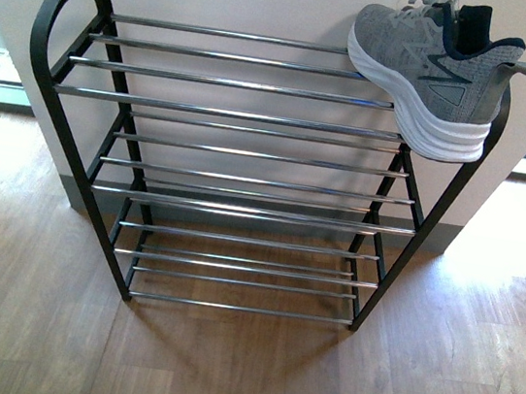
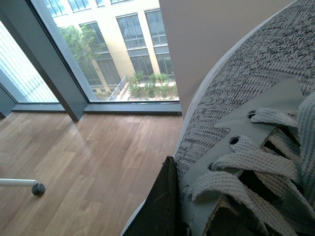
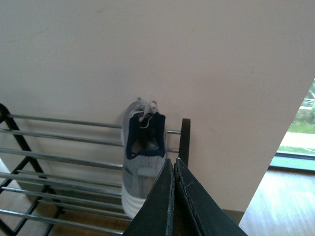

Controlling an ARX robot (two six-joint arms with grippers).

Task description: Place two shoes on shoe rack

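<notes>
Held grey sneaker [image 2: 246, 98]: gripped in left gripper [image 2: 170, 199] jaws.
Right gripper [image 3: 173, 164]: jaws closed, empty, short of racked sneaker [image 3: 138, 179].
Shoe rack [image 1: 226, 111]: racked sneaker on top tier, right end.

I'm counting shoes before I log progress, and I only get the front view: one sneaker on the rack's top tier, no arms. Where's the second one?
Observer: The left gripper holds a second grey sneaker, up off the floor.
Operator: And the right arm?
Observer: The right gripper is shut and empty, pointing at the first sneaker on the rack.
</notes>
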